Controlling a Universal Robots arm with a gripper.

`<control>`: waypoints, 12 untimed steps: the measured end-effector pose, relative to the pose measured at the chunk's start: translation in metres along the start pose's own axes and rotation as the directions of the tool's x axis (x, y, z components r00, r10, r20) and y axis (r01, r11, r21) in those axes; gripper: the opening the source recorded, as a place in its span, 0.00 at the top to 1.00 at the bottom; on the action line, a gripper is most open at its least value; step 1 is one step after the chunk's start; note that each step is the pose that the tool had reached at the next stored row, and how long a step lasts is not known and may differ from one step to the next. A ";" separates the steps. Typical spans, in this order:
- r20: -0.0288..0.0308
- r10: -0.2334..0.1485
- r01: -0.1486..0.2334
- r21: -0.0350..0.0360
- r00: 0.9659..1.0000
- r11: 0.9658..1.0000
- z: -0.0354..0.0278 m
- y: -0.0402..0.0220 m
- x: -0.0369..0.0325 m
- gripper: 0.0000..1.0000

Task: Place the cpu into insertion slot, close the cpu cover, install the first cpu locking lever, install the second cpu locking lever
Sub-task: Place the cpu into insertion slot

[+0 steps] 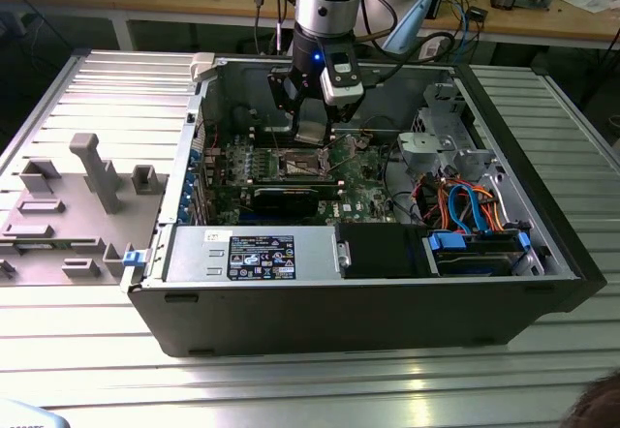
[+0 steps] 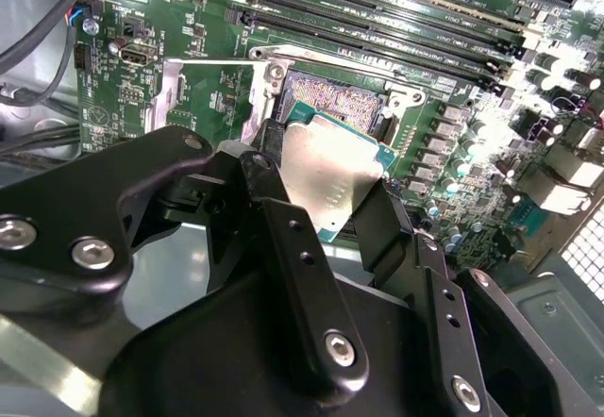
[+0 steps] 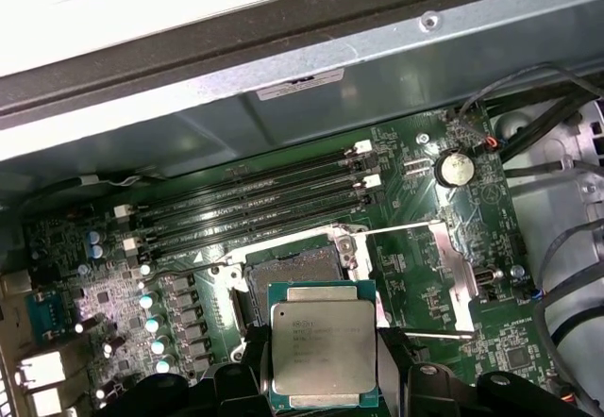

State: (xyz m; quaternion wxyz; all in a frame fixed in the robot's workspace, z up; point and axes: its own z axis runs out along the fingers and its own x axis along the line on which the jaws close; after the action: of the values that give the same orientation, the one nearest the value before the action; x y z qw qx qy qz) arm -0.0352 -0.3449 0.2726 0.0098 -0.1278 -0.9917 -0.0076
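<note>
The end effector (image 2: pixel 326 183) is closed on the cpu (image 2: pixel 330 176), its 2 black fingers (image 2: pixel 382 219) pressing opposite edges of the chip so the dull metal top faces up. In the first wrist view the cpu (image 3: pixel 323 346) is held flat between them, above the green motherboard (image 3: pixel 472 209) and overlapping one edge of the insertion slot (image 3: pixel 293 275), whose dark centre lies bare. The chip is not seated. The cpu cover (image 3: pixel 455 275), a silvery plate, is swung off the socket to one side. Beyond the slot run 4 long black memory slots (image 3: pixel 255 214).

In the exterior view the arm reaches down into an open computer case (image 1: pixel 339 312) with the cpu (image 1: pixel 310 134) just above the insertion slot (image 1: pixel 300 164). A labelled silver power-supply box (image 1: pixel 257 254) sits along the case's near wall. The case lies on a ribbed metal counter (image 1: pixel 87 89), with a grey fixture (image 1: pixel 87 171) towards the exterior view's left.
</note>
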 end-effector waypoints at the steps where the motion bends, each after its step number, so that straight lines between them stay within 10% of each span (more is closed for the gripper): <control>1: 0.000 0.002 -0.002 0.000 1.000 1.000 0.0000 0.0000 0.0000 0.46; 12: 0.000 0.014 -0.014 0.000 1.000 1.000 0.0001 0.0000 0.0000 0.46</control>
State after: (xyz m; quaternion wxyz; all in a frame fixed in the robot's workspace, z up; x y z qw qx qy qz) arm -0.0352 -0.3449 0.2724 0.0098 -0.1348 -0.9908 -0.0076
